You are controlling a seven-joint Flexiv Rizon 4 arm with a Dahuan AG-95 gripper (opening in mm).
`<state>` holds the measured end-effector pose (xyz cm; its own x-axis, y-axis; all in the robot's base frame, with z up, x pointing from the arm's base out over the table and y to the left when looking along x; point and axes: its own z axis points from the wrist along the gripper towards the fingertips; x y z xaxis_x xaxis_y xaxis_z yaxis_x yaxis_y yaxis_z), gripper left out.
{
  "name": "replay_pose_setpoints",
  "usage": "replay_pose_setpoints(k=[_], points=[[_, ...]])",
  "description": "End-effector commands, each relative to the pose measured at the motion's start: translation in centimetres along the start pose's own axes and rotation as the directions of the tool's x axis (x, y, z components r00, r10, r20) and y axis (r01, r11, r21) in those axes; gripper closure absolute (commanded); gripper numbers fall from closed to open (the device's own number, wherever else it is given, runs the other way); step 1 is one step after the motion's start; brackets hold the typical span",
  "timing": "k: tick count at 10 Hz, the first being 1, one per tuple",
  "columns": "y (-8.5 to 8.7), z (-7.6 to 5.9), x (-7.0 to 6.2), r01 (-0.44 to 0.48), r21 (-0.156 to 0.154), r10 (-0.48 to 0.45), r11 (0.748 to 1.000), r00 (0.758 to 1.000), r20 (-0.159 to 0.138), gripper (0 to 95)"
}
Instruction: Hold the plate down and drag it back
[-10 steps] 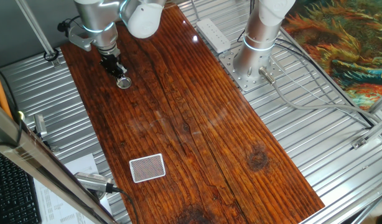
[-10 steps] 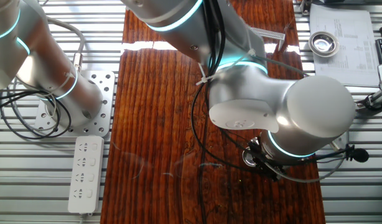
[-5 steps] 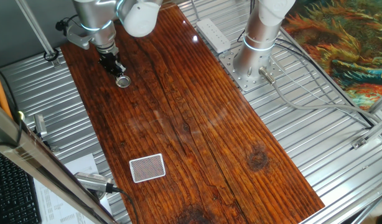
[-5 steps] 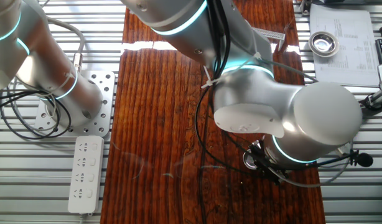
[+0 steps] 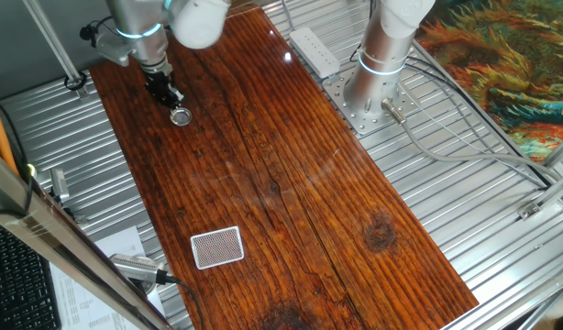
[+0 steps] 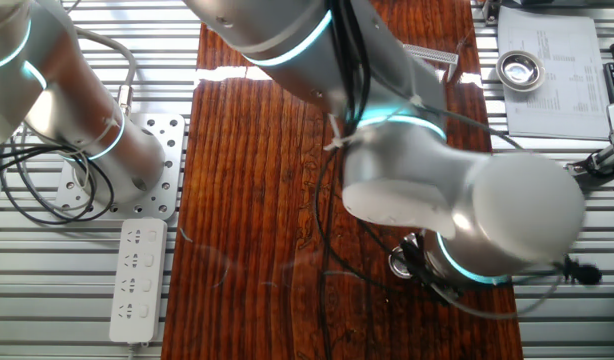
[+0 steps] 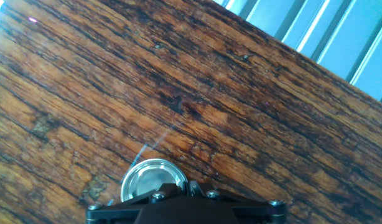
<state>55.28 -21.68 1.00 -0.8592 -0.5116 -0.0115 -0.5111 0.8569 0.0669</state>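
The plate (image 5: 180, 115) is seen lying flat on the dark wooden worktop (image 5: 291, 183), directly under the tip of the pincer (image 5: 170, 97), close to the far end of the board. In the one fixed view the black fingers are seen at the plate's far rim, and the disc's bright ring with its darker centre is shown whole.

In the hand view the plate (image 7: 153, 181) is shown at the bottom edge, its shiny raised rim and hollow face plain, with the black body of the pincer (image 7: 178, 202) overlapping its lower part; contact appears to be made there, though the fingertips themselves are cut off. How far the jaws stand apart cannot be told from any view.

In the other fixed view only a sliver of the plate (image 6: 400, 266) is exposed beneath the large grey wrist housing, which is blurred, and the pincer is hidden only in part.

Well away from the pincer, near the opposite end of the worktop, a white card (image 5: 216, 247) with a red cross-hatch is shown whole in the one fixed view and partly in the other. Beside the worktop, a white power strip (image 6: 137, 278) is seen on the ribbed metal, near a second arm's base (image 5: 369, 92).
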Motion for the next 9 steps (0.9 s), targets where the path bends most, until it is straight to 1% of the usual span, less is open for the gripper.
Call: replay_pose_setpoints(k=[1,2,3,4,5,8,9], points=[[-0.64,0.46,0.44,0.041,0.059,-0.038,0.997,0.998,-0.039,95.0],[-0.86,0.38,0.64,0.008,-0.033,-0.008,0.999,1.0,-0.005,95.0],[-0.9,0.41,0.66,0.051,0.062,-0.05,0.997,0.998,-0.025,95.0],[-1.04,0.31,0.67,0.072,0.103,-0.068,0.992,0.997,-0.036,95.0],[-1.38,0.08,0.79,0.083,0.108,-0.079,0.991,0.996,-0.041,95.0],[-1.56,-0.05,0.93,0.081,0.085,-0.078,0.993,0.996,-0.036,95.0],[-1.57,-0.05,0.91,0.085,0.095,-0.082,0.992,0.996,-0.035,95.0]])
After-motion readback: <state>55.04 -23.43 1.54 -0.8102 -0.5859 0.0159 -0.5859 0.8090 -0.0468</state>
